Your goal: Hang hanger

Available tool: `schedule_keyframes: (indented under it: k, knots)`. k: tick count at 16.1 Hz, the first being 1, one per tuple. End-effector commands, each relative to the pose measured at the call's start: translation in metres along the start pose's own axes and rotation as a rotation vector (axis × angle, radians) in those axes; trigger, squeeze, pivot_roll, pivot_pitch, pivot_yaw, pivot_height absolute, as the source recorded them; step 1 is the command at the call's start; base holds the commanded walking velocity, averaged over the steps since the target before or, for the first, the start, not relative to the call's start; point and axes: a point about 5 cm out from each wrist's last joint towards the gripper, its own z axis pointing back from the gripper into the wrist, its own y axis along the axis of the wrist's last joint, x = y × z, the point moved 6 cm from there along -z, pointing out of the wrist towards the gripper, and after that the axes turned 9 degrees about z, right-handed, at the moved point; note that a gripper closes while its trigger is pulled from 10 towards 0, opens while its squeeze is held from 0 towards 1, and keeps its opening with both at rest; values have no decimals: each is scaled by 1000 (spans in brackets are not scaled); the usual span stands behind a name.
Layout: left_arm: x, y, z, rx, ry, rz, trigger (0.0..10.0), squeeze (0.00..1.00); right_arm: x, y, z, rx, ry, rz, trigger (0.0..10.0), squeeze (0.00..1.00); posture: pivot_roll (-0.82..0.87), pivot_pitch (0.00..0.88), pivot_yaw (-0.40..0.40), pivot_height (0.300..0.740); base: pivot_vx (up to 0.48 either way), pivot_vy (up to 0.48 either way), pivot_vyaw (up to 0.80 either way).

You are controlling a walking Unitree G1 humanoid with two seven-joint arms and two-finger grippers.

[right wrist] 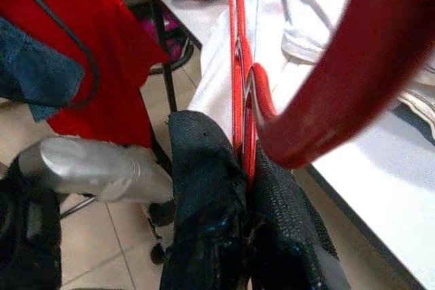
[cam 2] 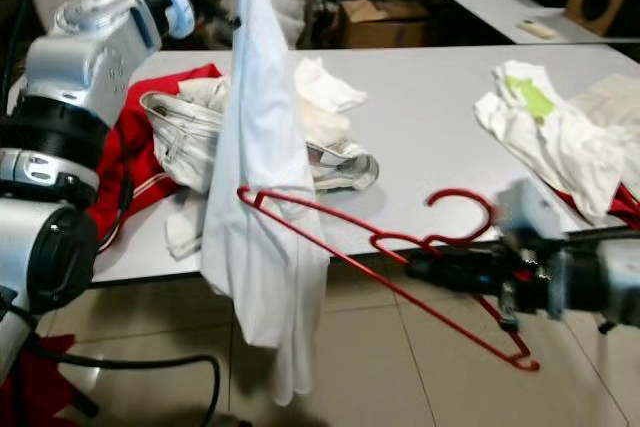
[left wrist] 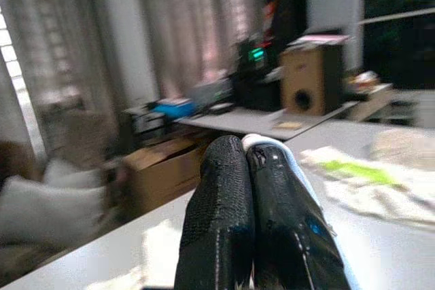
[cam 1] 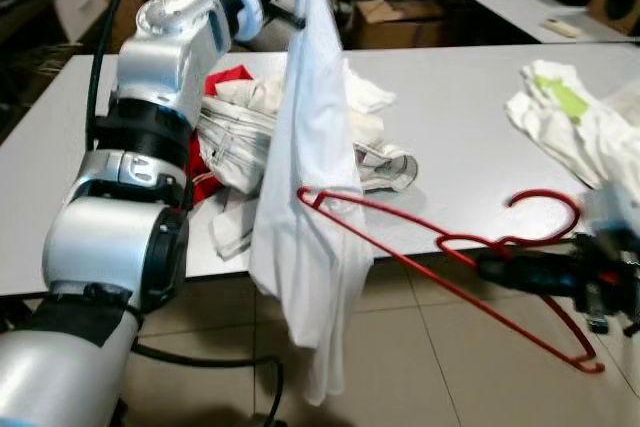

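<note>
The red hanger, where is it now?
In the left eye view, the red hanger is held by the right gripper just off the table's near edge, one end in front of the hanging white garment.

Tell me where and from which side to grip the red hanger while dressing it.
Grip the red hanger at its neck, below the hook, from the robot's right, where the right gripper is shut on it. That leaves its far shoulder free to enter the white garment.
</note>
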Motion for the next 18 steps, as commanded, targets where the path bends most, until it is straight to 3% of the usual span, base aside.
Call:
schedule_keyframes:
  k: [1,4,5,7,9,10,12,13,15,18]
  knots:
    - [28,31,-7,65,-119,6,10000,0,3,4,-10,7,16,45,10000,0,-199,0,15,719,0,0,0]
    - [53,41,-7,75,-225,3,10000,0,2,12,-24,23,79,95,10000,0,-197,0,14,719,0,0,0]
    - [62,55,-4,107,-267,16,10000,0,5,14,-27,7,107,129,10000,0,-196,0,13,719,0,0,0]
    - [61,81,4,180,-281,32,10000,0,17,11,-19,-72,122,184,10000,0,-193,0,7,719,0,0,0]
    - [55,107,14,270,-288,88,10000,0,43,11,-10,-131,55,235,10000,0,-186,0,-4,719,0,0,0]
    - [55,111,16,283,-292,97,10000,0,47,12,-8,-137,40,243,10000,0,-184,0,-5,719,0,0,0]
    - [60,122,24,313,-324,122,10000,0,75,25,-6,-127,-57,298,10000,0,-178,0,-15,719,0,0,0]
    - [63,124,26,318,-342,128,10000,0,98,42,-7,-73,-167,339,10000,0,-175,0,-18,719,0,0,0]
    - [67,126,27,323,-364,129,10000,0,128,70,-3,-1,-302,397,10000,0,-173,0,-20,719,0,0,0]
    - [72,138,34,380,-390,147,10000,0,190,130,37,80,-663,496,10000,0,-170,0,-21,719,0,0,0]
